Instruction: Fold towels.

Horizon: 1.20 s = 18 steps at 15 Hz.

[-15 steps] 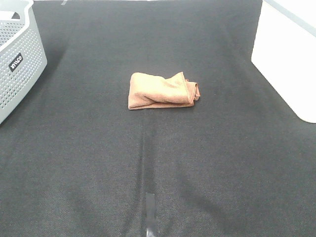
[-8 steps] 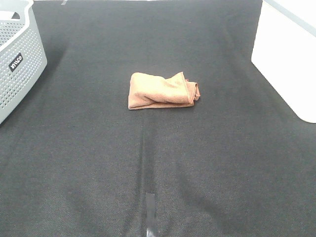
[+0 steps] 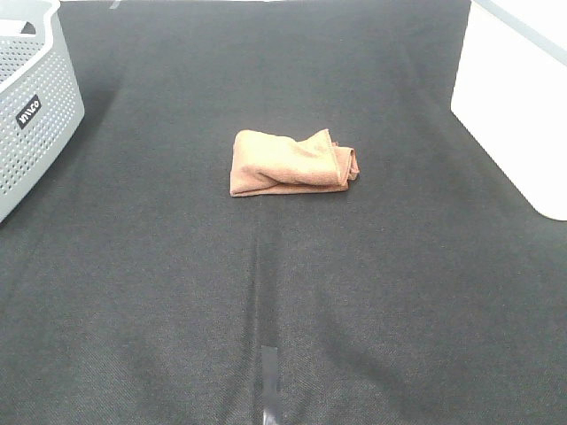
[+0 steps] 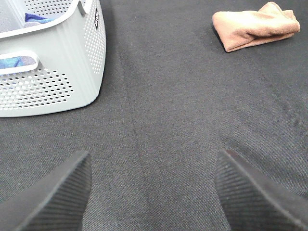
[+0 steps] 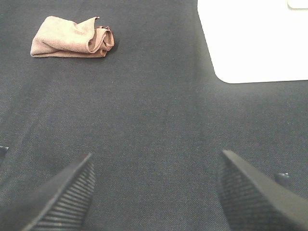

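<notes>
A reddish-brown towel (image 3: 292, 163) lies folded into a small bundle near the middle of the dark cloth-covered table; it also shows as the towel (image 4: 255, 25) in the left wrist view and the towel (image 5: 72, 37) in the right wrist view. Neither arm appears in the exterior high view. My left gripper (image 4: 153, 192) hovers over bare table well short of the towel, jaws wide apart with nothing between them. My right gripper (image 5: 156, 190) is likewise open and empty, far from the towel.
A grey perforated basket (image 3: 31, 106) stands at the far left edge, seen close as the basket (image 4: 53, 72) with blue cloth inside. A white bin (image 3: 518, 97) occupies the far right, also the bin (image 5: 255, 38). A strip of tape (image 3: 269, 372) marks the table's near centre.
</notes>
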Each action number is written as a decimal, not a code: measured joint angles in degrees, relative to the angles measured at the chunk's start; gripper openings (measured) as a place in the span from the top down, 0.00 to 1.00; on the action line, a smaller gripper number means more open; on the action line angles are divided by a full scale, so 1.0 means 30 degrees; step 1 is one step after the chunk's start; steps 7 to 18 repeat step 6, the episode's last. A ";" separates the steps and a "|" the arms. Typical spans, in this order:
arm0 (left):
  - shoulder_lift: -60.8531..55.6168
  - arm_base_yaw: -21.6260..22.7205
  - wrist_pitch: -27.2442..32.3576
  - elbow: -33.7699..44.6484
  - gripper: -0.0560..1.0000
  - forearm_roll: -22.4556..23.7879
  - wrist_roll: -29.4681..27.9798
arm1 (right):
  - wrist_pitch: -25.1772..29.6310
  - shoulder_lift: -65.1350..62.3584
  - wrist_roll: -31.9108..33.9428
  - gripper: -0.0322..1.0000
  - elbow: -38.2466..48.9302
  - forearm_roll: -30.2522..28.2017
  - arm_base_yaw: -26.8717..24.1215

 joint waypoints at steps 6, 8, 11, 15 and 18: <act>0.0000 0.0000 0.0000 0.0000 0.29 0.0000 0.0000 | 0.0000 0.0000 0.0000 0.31 0.0019 0.0000 0.0000; 0.0000 0.0000 0.0000 0.0000 0.29 0.0000 0.0000 | 0.0000 0.0000 0.0000 0.31 0.0019 0.0000 0.0000; 0.0000 0.0000 0.0000 0.0000 0.29 0.0000 0.0000 | 0.0000 0.0000 0.0000 0.31 0.0019 0.0000 0.0000; 0.0000 0.0000 0.0000 0.0000 0.29 0.0000 0.0000 | 0.0000 0.0000 0.0000 0.31 0.0019 0.0000 0.0000; 0.0000 0.0000 0.0000 0.0000 0.29 0.0000 0.0000 | 0.0000 0.0000 0.0000 0.31 0.0019 0.0000 0.0000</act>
